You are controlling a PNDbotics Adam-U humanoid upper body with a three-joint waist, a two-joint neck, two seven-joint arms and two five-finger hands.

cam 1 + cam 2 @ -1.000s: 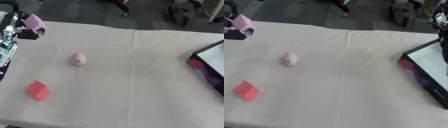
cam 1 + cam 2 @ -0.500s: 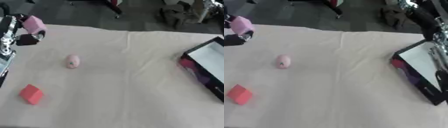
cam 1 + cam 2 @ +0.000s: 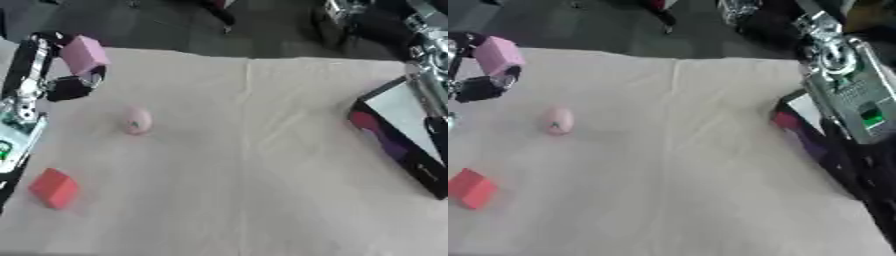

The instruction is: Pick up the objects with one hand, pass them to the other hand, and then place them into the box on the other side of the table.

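No writing can be read on any item. A pink block [image 3: 84, 54] is held in the left hand [image 3: 61, 75], raised at the table's left edge, its fingers curled round it, its long axis tilted upward. Below the fingers, on the cloth-covered table [image 3: 262, 165], lie a pink egg-shaped object [image 3: 136, 120] and a red block [image 3: 54, 187]. The right arm [image 3: 846, 90] is seen over the box [image 3: 398, 135]; its fingers cannot be made out.

1. The box [image 3: 398, 145] runs off the right edge in the left eye view; in the right eye view the right arm [image 3: 846, 95] covers most of it.
2. The right hand shows in both views.
3. The pink block [image 3: 85, 55] leaves the left hand's [image 3: 70, 82] fingers in view below it.
4. The dark mark on the pink egg-shaped thing [image 3: 136, 120], left of the box, is too blurred to make out.
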